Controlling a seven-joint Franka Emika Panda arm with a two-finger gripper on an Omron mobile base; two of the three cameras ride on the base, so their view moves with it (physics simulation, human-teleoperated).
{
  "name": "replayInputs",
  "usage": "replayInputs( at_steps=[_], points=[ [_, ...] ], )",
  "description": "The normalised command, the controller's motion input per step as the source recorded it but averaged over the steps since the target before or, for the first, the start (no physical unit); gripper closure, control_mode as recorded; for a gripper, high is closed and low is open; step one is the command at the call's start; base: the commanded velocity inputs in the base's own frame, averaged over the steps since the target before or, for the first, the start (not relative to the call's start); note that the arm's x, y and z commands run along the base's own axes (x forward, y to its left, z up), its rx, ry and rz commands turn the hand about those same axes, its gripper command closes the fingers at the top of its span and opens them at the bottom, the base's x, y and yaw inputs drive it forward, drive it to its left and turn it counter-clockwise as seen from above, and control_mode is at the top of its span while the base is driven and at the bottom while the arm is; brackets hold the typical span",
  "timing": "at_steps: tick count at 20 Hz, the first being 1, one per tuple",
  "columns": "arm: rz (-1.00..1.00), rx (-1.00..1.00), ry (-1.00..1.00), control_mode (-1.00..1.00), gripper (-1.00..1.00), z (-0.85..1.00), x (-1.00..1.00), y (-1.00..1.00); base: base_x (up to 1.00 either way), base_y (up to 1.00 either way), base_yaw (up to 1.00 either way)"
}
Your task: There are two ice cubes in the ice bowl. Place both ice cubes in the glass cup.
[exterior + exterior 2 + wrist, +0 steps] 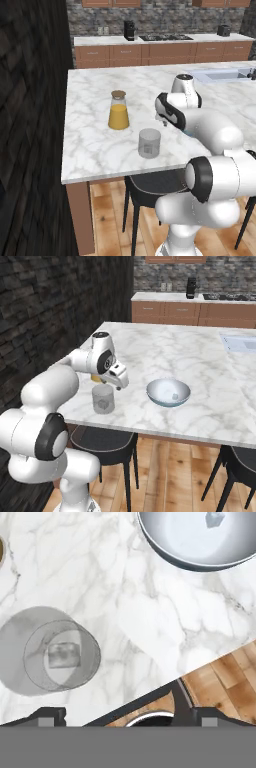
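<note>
This was a home kitchen, rendered rather than filmed. A white marble counter (90,145) formed an island, with a sink (222,75) sunk into its far end and dark bar stools (102,442) tucked under its near edge on a wooden plank floor (170,476). Along the back wall ran brown wooden cabinets (125,52) under a pale worktop, which carried a black coffee machine (129,30), a stovetop (165,37) and a dark toaster (223,30). The wall behind them was rough grey stone (105,17), and a dark brick wall (60,301) closed one side. A cork-topped carafe of orange juice (118,110) stood on the island beside a glass cup (149,143) and a bowl (168,392).
</note>
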Motion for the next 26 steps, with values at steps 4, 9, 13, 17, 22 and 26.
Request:
replayInputs(
  at_steps=[4, 9, 13, 17, 22, 26],
  points=[
    [-0.01, -0.19, -0.01, -1.0, -1.0, 0.13, -0.16, -0.72, 0.0, 0.0, 0.0],
    [-0.01, -0.05, -0.03, -1.0, -1.0, 0.16, 0.0, -0.95, 0.0, 0.0, 0.0],
    [0.0, 0.0, -0.06, -1.0, -1.0, 0.04, 0.01, -1.0, 0.0, 0.0, 0.0],
    [0.0, 0.0, -0.05, -1.0, -1.0, 0.0, 0.08, -0.89, 0.0, 0.0, 0.0],
    [0.0, 0.03, -0.01, -1.0, -1.0, 0.0, 0.3, -0.57, 0.0, 0.0, 0.0],
    [0.0, 0.05, 0.01, -1.0, -1.0, 0.0, 0.49, -0.31, 0.0, 0.0, 0.0]
  ],
)
